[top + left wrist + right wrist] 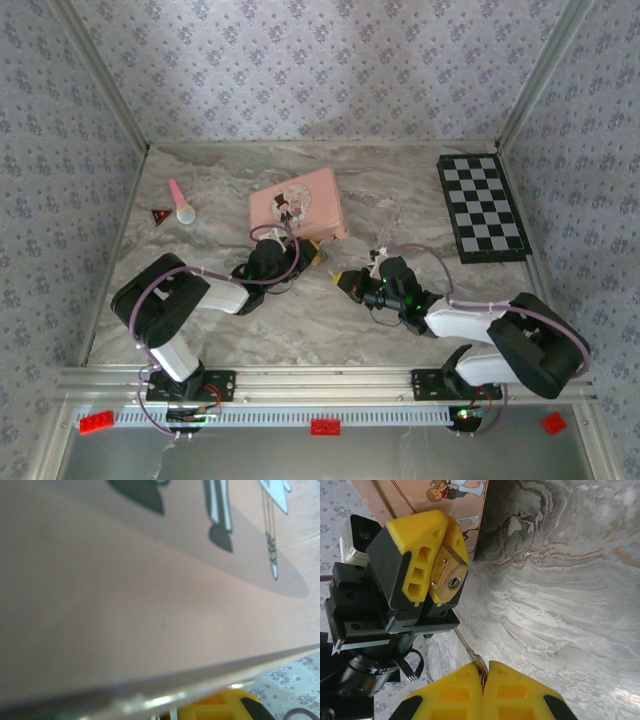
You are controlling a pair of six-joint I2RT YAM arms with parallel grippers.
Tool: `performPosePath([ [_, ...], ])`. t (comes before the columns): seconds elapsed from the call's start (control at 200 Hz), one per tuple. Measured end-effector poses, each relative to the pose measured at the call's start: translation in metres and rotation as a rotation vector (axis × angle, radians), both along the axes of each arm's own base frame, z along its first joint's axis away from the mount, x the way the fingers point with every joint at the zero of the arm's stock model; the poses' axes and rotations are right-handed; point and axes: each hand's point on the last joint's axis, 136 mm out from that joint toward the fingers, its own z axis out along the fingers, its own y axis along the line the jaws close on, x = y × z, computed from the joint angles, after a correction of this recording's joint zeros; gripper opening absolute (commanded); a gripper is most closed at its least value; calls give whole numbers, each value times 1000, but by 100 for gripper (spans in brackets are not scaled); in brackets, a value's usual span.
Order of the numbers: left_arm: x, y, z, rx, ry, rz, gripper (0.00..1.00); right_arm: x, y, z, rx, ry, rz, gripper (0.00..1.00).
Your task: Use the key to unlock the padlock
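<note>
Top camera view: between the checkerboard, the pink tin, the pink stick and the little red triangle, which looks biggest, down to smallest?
1. checkerboard
2. pink tin, somewhat smaller
3. pink stick
4. red triangle
All lie on the same table, so nearness hardly skews this.

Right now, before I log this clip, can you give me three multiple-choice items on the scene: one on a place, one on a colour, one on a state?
1. In the top view, the checkerboard lies:
A) far right
B) far left
C) near centre

2. The tin is:
A) blue
B) pink
C) green

3. The right pincer is:
A) wide open
B) shut, empty
C) shut on the key

Answers:
1. A: it shows at the upper right of that view.
2. B: its lid is pink with a cartoon print.
3. C: the key pokes out between its closed yellow fingers.
</note>
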Motion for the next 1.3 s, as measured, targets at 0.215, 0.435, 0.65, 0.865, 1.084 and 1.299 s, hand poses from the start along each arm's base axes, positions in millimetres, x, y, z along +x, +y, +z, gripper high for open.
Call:
performPosePath([
  [0.215,-7,-4,3,-29,1,-14,0,3,8,1,39,3,2,0],
  [0.435,-10,-6,7,-61,4,-15,0,5,11,9,74,-10,3,0],
  [0.65,-14,-10,9,-78,14,-23,0,8,9,10,83,-9,4,0],
  [0.865,-17,-12,10,-85,21,-33,0,8,9,10,85,-7,6,0],
  [1.084,-17,-12,10,-87,22,-32,0,8,9,10,85,-7,5,0],
  [1.299,-17,-12,10,-90,19,-31,0,8,8,9,84,-3,3,0],
])
